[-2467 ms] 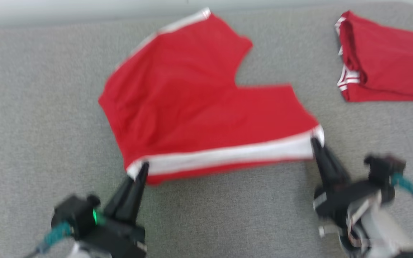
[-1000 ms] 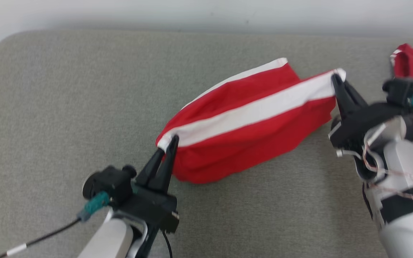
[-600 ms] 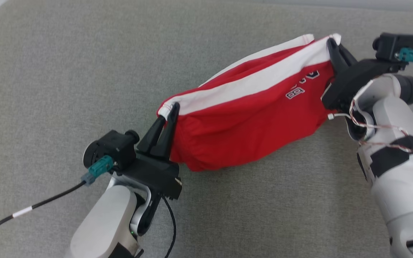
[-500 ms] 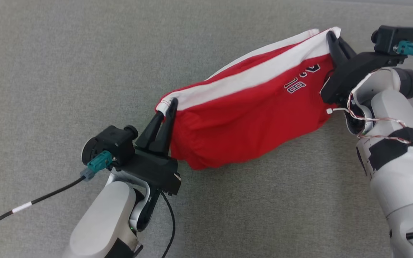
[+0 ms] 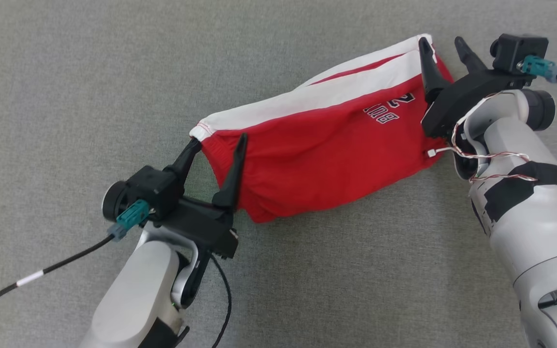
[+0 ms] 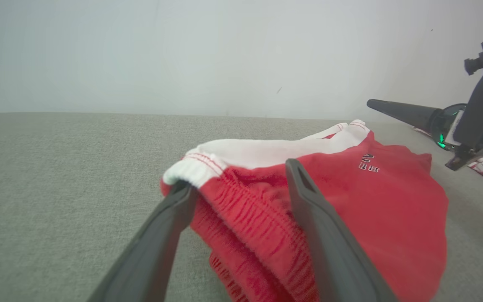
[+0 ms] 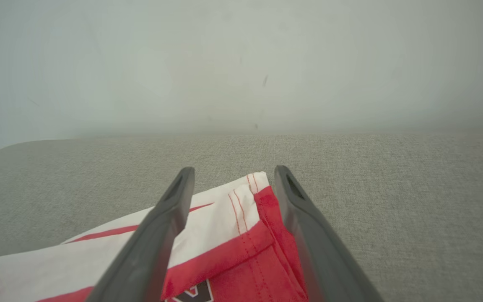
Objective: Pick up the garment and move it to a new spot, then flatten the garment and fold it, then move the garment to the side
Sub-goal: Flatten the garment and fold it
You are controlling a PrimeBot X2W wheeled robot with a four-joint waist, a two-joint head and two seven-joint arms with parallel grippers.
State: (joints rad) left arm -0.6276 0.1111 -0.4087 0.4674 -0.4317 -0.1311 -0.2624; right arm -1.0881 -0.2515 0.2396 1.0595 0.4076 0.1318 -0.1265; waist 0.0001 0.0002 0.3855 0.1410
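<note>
Matt knit garment (image 5: 307,164), coarse grey upholstery (image 5: 90,87)

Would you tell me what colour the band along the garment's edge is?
White band, clearest in the head view.

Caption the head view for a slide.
Folded red shorts on grey upholstery, the left tool and right tool open at either end.

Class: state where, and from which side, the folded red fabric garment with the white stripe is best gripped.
Grip the red fabric garment at both end corners of its white stripe, from the robot's side: the corners lie exposed, and the open left gripper and right gripper straddle them.
</note>
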